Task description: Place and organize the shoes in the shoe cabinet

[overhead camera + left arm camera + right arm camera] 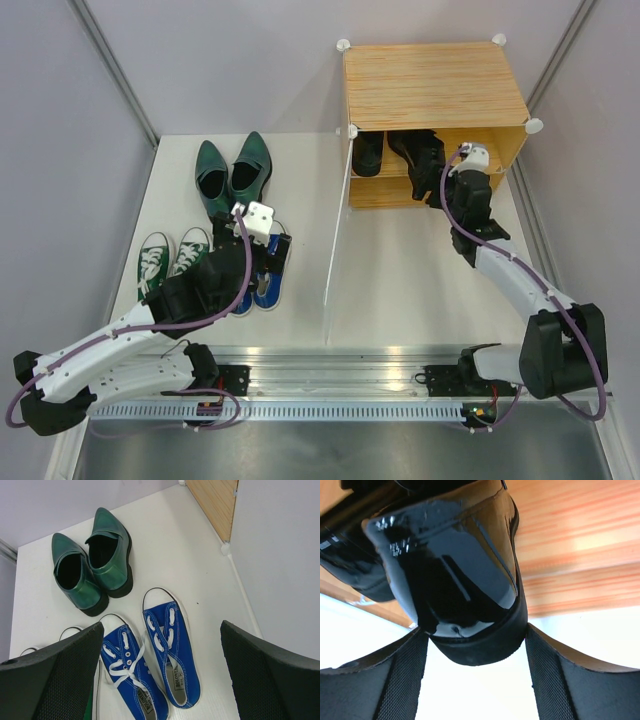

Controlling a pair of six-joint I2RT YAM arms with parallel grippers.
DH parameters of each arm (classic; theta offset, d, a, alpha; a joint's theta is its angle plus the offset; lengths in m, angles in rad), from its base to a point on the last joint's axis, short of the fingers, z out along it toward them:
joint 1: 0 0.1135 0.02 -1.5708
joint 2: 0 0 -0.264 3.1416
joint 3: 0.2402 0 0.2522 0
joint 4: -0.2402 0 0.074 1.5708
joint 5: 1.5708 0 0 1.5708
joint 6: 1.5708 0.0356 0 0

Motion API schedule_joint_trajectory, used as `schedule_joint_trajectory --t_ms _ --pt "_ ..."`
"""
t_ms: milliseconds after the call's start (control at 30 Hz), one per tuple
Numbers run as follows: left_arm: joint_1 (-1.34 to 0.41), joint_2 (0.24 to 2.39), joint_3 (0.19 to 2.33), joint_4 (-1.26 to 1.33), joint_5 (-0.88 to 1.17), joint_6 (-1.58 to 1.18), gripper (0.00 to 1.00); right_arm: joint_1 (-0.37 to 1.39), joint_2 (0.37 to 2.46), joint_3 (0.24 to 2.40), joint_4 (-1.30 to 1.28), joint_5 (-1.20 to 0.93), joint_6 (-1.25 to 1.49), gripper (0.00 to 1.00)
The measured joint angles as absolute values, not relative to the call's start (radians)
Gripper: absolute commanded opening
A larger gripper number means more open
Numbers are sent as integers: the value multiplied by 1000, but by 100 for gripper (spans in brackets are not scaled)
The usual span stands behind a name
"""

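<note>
My right gripper [476,647] sits at the mouth of the shoe cabinet [435,85], on the desk's [400,270] far right corner. It is closed partway on the heel of a black dress shoe [455,570], with both pads against the sole's sides. That shoe rests on what looks like the upper shelf, and its mate [367,152] lies just beside it, toward the cabinet's left wall.

I judge this to be the seating of the black pair. Next I need to nudge the shoe square with its mate, then let go and back straight out.

My left gripper [160,630] hangs wide open and empty over the blue sneakers [170,650] near the desk's left front. The dark green pointed shoes [112,565] and green white-toed sneakers [152,262] wait nearby.
</note>
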State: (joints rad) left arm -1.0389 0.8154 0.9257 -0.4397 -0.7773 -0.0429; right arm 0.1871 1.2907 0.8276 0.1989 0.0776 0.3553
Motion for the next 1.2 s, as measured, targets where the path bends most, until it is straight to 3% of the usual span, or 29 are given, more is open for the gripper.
schedule_joint_trajectory --t_ms 333,1200 --pt "-1039 807 926 -440 -775 -43 100 187 1374 963 149 67 367 25" --pt "-1038 819 926 -440 -756 -43 100 208 1538 972 262 101 362 25"
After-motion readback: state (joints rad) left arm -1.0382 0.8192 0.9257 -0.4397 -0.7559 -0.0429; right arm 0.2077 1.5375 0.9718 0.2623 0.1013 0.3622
